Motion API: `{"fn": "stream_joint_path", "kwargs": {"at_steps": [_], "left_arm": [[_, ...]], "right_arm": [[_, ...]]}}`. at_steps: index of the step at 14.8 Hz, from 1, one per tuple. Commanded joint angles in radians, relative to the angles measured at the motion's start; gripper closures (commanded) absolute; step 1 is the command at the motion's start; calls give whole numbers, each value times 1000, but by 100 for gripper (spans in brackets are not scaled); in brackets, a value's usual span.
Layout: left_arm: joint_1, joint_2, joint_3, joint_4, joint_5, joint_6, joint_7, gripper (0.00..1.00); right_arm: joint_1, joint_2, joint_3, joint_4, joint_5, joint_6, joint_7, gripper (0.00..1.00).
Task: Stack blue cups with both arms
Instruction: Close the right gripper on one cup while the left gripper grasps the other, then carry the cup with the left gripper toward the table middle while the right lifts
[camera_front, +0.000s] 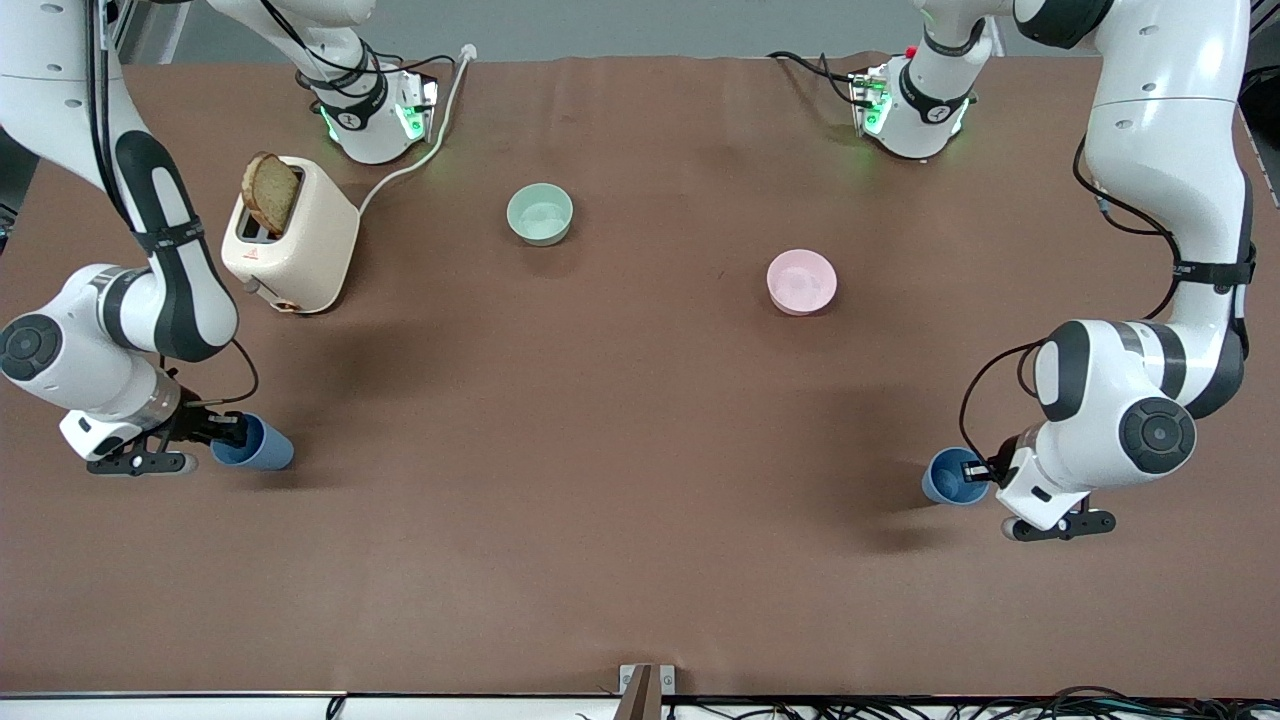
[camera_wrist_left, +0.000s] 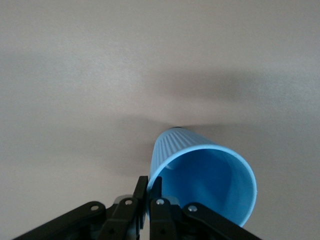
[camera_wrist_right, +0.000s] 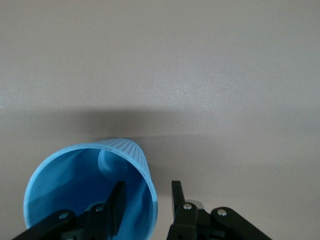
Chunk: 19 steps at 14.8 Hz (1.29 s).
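Blue cups sit at both ends of the brown worktop (camera_front: 620, 480). At the nine o'clock edge of the front view, the right gripper (camera_front: 222, 432) straddles the rim of one blue cup (camera_front: 258, 446), one finger (camera_wrist_right: 116, 202) inside and one outside, not yet clenched. A toaster (camera_front: 292, 250) holding bread (camera_front: 270, 192) stands at ten o'clock, then a green bowl (camera_front: 540, 214) and a pink bowl (camera_front: 801, 281). At four o'clock, the left gripper (camera_front: 985, 472) has its fingers (camera_wrist_left: 140, 196) pinched on the rim of the other blue cup (camera_front: 952, 477).
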Motion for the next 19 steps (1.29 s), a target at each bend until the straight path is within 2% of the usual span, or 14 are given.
{"fn": "stream_joint_path", "kwargs": {"at_steps": [1, 4, 6, 12, 14, 16, 19], "left_arm": [[1, -38, 1, 9, 15, -14, -3, 100], [1, -76, -1, 7, 12, -48, -1, 100], [-3, -102, -5, 6, 4, -71, -6, 100], [-11, -140, -50, 6, -4, -86, -27, 100], [-13, -140, -117, -1, -2, -86, -105, 100], [-28, -131, -197, -1, -2, -86, -217, 100], [-139, -84, -234, 9, 5, -75, -395, 100]], "right_arm": [[-1, 4, 2, 7, 0, 4, 6, 90], [-4, 4, 4, 31, 0, -9, 9, 99], [-2, 4, 4, 60, 0, -50, 15, 99], [4, -42, 10, 269, 3, -389, 84, 99], [14, -93, 15, 277, 32, -437, 113, 99], [16, -165, 11, 278, 126, -524, 115, 99], [24, -303, 5, 298, 120, -681, 172, 99]]}}
